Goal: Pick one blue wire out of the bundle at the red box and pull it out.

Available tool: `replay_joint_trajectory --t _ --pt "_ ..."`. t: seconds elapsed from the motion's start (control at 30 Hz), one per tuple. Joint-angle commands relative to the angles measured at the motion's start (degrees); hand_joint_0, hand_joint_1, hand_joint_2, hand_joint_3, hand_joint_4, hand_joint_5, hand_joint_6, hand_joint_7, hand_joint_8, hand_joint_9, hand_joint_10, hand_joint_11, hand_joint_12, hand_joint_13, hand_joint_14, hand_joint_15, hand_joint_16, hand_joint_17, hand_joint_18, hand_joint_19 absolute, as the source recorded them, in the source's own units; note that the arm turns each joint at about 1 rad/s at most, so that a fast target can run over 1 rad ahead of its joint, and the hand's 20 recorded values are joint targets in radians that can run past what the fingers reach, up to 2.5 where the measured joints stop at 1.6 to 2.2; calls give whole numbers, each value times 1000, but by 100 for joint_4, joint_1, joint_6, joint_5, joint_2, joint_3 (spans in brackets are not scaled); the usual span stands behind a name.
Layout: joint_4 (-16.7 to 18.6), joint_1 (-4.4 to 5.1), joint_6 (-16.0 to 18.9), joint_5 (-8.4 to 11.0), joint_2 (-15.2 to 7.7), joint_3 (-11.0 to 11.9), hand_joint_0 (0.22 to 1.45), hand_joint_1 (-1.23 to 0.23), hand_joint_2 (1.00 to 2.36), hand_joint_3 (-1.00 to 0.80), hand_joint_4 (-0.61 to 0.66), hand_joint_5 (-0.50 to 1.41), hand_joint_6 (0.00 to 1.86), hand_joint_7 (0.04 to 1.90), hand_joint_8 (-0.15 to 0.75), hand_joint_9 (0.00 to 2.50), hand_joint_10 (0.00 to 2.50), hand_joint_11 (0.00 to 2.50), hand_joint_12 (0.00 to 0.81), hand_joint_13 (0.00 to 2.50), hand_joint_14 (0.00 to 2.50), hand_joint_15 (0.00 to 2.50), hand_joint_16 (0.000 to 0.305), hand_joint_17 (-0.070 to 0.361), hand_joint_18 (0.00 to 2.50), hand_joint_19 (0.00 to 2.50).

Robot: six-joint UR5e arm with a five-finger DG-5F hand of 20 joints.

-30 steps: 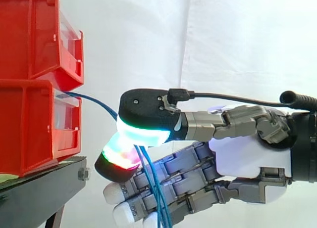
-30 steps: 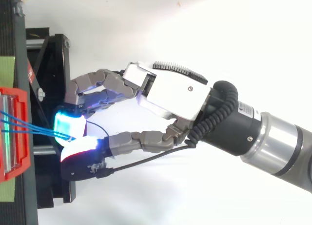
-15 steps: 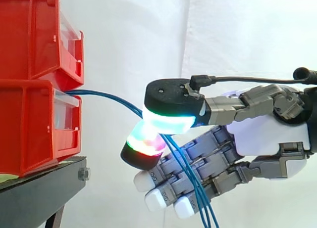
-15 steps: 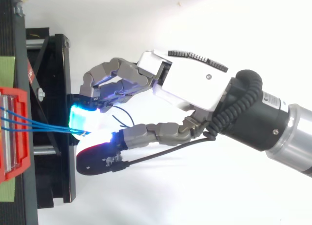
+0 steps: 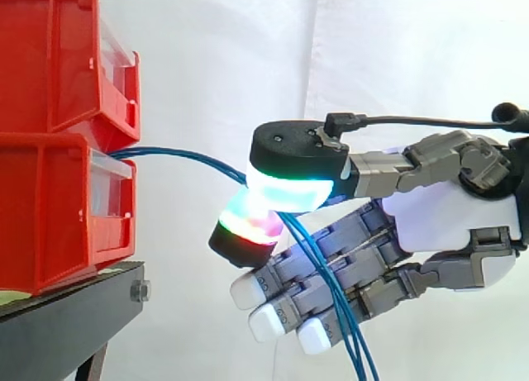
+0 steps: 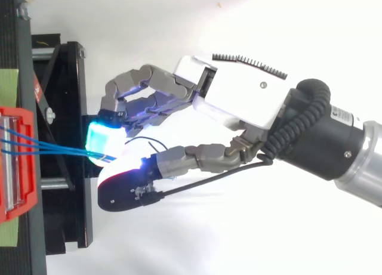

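Side view, panel a: where do the blue wires [image 5: 182, 156] lie? (Student)

They leave the front opening of the lower red box [image 5: 58, 216] and run to the right as a close bundle. They then pass between two glowing fingertips [image 5: 285, 191] of the hand [image 5: 446, 224]. Beyond that pinch they hang down across the curled lower fingers and off the bottom edge. (Legend)

So the hand is holding them? (Student)

Yes. The thumb and one finger are pressed together on the bundle, and the remaining fingers are bent loosely beneath. The top view, panel b, shows the same pinch: about three blue wires [image 6: 54, 147] converge from the red box [image 6: 18, 167] on the cyan pad [image 6: 104, 141]. (Legend)

What has changed over the last second? (Student)

The hand [image 6: 239, 99] has withdrawn to the right. A second ago it stood near the box; now it is well apart from it. The span of wire between box and pinch has lengthened accordingly, and where one strand showed there, several now do. The box has stayed on its black stand [image 5: 66, 323]. (Legend)

And for the task? (Student)

The pull appears to be under way, with the grip holding. Yet the task asks for one wire, and more than one seems to be travelling with the hand. Whether only a single strand is truly clamped cannot be told from these panels. (Legend)
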Motion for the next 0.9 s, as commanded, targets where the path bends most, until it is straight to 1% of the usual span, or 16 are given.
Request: replay_joint_trajectory --t 0.0,0.03,0.07,0.17,0.23,0.3,0.37,0.5,0.6,0.67,0.73,0.83,0.87 --pt "-8 -11 4 -1 3 7 654 -810 1010 -358 107 -148 779 1108 244 989 14 418 362 843 13 370 48 107 727 561" --pt "-8 -20 4 -1 3 -2 669 -823 1011 -337 54 -158 797 1104 240 984 14 425 364 844 13 367 47 106 729 577" --pt "-8 -20 4 -1 3 -2 698 -844 1012 -321 39 -178 826 1033 229 930 14 441 363 844 15 364 48 107 737 559" --pt "-8 -28 4 -1 3 -2 745 -885 1014 -277 137 -194 837 946 242 875 14 440 357 829 13 370 48 107 727 546" --pt "-8 -37 4 -1 12 7 761 -879 1011 -325 165 -201 841 922 250 855 14 451 359 822 13 362 48 108 727 540" --pt "-8 -46 4 -1 12 7 731 -911 1006 -419 192 -204 838 878 253 833 14 453 358 821 15 360 48 108 744 522" --pt "-8 -46 -5 -1 29 -2 665 -897 1000 -500 202 -198 826 863 258 860 15 459 359 821 13 371 48 108 732 538" --pt "-34 -81 -5 -9 47 7 585 -788 1000 -500 202 -159 765 955 281 948 16 464 368 840 14 376 49 109 739 574" --pt "-43 -99 -5 -36 56 -2 579 -724 1000 -500 199 -141 742 1001 288 992 15 477 376 854 13 375 49 110 749 581" --pt "-43 -99 -5 -44 56 7 597 -715 1000 -494 193 -138 744 1019 287 1000 15 477 374 860 13 382 48 109 749 585" --pt "-43 -99 -5 -44 56 7 607 -713 1003 -464 182 -139 760 1005 292 1013 17 492 373 866 13 380 48 109 755 585" --pt "-43 -99 4 -36 56 7 626 -723 1007 -412 158 -145 773 1039 299 1018 15 494 373 872 13 381 48 108 756 586" --pt "-43 -99 4 -44 56 -2 629 -736 1007 -403 168 -158 807 965 296 1008 16 502 374 872 14 384 48 108 758 576"
